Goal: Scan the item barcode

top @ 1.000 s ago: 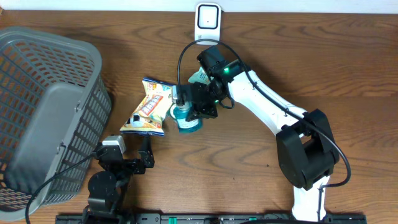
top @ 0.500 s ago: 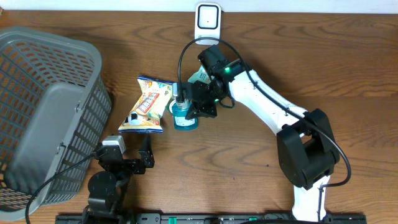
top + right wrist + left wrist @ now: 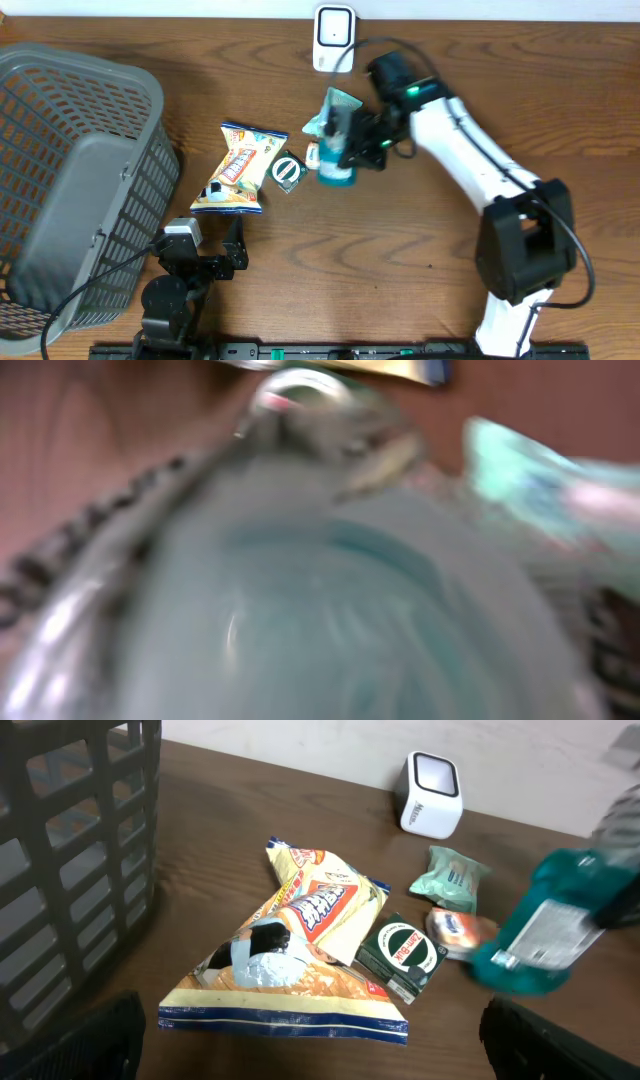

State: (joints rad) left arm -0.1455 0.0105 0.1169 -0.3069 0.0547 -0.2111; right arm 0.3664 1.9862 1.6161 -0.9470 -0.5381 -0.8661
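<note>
**Teal bottle held in the right arm's jaws, near side of the scanner**

Overhead: The right arm (image 3: 470, 160) reaches left across the wooden surface (image 3: 400, 260), its jaws closed narrowly around a teal bottle (image 3: 335, 165). The bottle sits on the near side of the white scanner (image 3: 333, 38), which stands at the far edge. A mint-green packet (image 3: 336, 104) lies between the two. Just left of the bottle are a small white-and-orange item (image 3: 312, 155) and a dark green box (image 3: 287, 170). Further left is a snack bag (image 3: 240, 168). A grey basket (image 3: 70, 170) fills the left side. The left arm (image 3: 185, 270) rests at the near edge, close to the basket.

Left wrist: The left arm's jaws stand wide with nothing between them, and only the dark fingers (image 3: 95, 1042) show at the bottom corners. The snack bag (image 3: 300, 955) lies in the middle with the green box (image 3: 403, 952) touching its right side. The mint packet (image 3: 450, 878) and the scanner (image 3: 430, 795) sit beyond. At the right, the bottle (image 3: 545, 935) is blurred and tilted. The basket (image 3: 80, 840) wall stands at the left.

Right wrist: The picture is heavily blurred. The teal bottle (image 3: 330, 600) fills nearly all of it, close against the camera, and the jaws themselves cannot be made out.
</note>
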